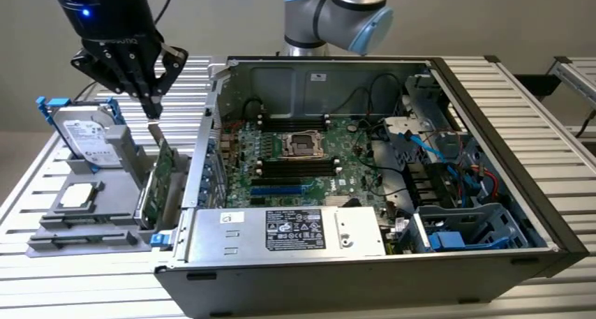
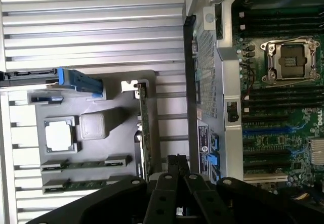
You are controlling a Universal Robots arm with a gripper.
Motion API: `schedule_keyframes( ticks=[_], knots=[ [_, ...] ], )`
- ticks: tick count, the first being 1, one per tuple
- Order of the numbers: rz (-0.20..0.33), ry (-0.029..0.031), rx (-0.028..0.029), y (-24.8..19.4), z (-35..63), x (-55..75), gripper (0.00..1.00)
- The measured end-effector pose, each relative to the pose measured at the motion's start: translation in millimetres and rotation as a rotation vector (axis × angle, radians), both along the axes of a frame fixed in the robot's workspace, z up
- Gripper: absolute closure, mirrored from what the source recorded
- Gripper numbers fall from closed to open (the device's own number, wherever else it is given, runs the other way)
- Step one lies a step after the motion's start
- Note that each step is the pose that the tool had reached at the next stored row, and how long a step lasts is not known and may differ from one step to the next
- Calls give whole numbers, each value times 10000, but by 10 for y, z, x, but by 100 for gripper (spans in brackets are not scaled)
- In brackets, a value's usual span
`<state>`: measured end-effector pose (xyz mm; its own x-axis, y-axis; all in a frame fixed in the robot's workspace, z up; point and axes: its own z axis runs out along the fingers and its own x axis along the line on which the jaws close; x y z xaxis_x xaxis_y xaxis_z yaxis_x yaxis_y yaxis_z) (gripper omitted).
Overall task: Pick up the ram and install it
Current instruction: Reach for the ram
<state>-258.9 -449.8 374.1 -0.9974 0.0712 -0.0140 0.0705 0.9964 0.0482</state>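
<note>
1. PC ASSEMBLY BENCH: The robot arm [image 1: 326,15] is cut off by the top of the exterior view, as is its black wrist [image 1: 107,15]. The jaws below it are pressed together with nothing visible between them.
2. The jaws hang just over the top edge of a green expansion card [image 1: 160,172], which stands on edge in a grey tray [image 1: 56,239]. Whether they touch its metal bracket cannot be told.
3. The ram [image 2: 83,164] sits in a cradle of that tray, well apart from the jaws, with a second stick [image 2: 76,186] just beside it. Both read only as thin green strips, their chips too small to make out. In the wrist view the black gripper body covers the tray's edge past the second stick.
4. Also in the tray are a silver hard drive [image 1: 88,134] with blue rails and a square processor [image 1: 79,193].
5. Beside the tray lies an open computer case [image 1: 373,284]. Its motherboard [image 1: 279,186] shows black memory slots [image 1: 293,169] next to the processor socket [image 1: 303,143]. Cables partly cover the blue drive cage [image 1: 465,228].
6. Everything rests on a ribbed aluminium tabletop [image 1: 75,291]. A plain grey wall [image 1: 233,19] stands behind, and a second slatted bench [image 1: 577,75] is cut off at the exterior view's right.
</note>
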Motion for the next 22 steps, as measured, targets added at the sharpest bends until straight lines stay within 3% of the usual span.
schedule_keyframes(
  ticks=[22],
  knots=[
    [1, 15, 0, -309, -79, -626, 89]
  ],
)
